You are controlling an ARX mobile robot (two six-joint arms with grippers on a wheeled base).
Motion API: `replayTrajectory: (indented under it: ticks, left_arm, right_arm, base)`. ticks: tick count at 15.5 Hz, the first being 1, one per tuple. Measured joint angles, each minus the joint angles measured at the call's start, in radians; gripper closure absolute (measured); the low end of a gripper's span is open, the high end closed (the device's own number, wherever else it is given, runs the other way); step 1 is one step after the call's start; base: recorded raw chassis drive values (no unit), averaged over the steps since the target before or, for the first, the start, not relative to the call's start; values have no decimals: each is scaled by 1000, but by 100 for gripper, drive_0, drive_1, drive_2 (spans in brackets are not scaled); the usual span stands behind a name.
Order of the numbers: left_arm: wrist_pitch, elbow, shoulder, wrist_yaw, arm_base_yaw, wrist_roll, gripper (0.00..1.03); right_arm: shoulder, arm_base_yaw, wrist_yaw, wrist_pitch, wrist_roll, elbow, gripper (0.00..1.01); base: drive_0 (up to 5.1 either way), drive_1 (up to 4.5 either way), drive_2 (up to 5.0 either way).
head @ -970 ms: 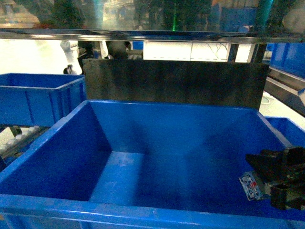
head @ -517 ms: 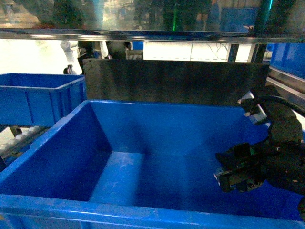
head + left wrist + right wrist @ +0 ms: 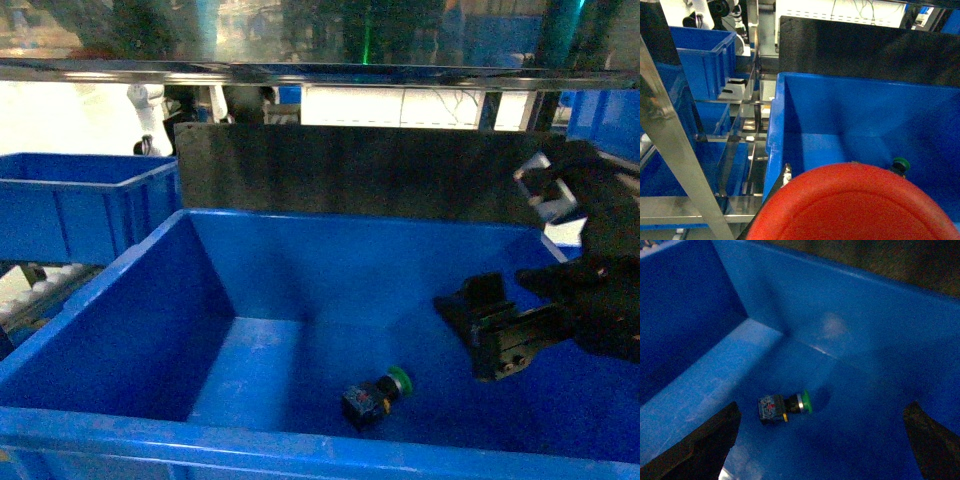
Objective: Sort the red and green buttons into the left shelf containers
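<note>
The green push-button [image 3: 376,396] lies on its side on the floor of the large blue bin [image 3: 150,270], cap pointing right (dark body toward the left wall). The right gripper [image 3: 490,330] hangs above the bin, jaws spread and empty. A red mushroom cap [image 3: 855,205] fills the left wrist view; the left gripper's grip cannot be told.

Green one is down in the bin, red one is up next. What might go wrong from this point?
The red button fills the left wrist view, blocking sight of the release spot, so it may be dropped blind near the blue bin rim. The open right gripper hangs inside the bin over the green button; the left arm could hit it. Both colours may end up in one bin.
</note>
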Motion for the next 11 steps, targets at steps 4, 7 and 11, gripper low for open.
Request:
replayTrajectory:
  ticks: [4,7,11]
  left_arm:
    - [0,0,0,0,0,0,78]
    - [0,0,0,0,0,0,78]
    - [0,0,0,0,0,0,78]
  right_arm:
    - [-169,-55,-32,42,-41,-158,3]
    - [-299,-54,-15,81,-48,-266,3]
    - [-909,-229,-18,-215,53,-430,3]
  base:
    - [0,0,0]
    - [0,0,0]
    - [0,0,0]
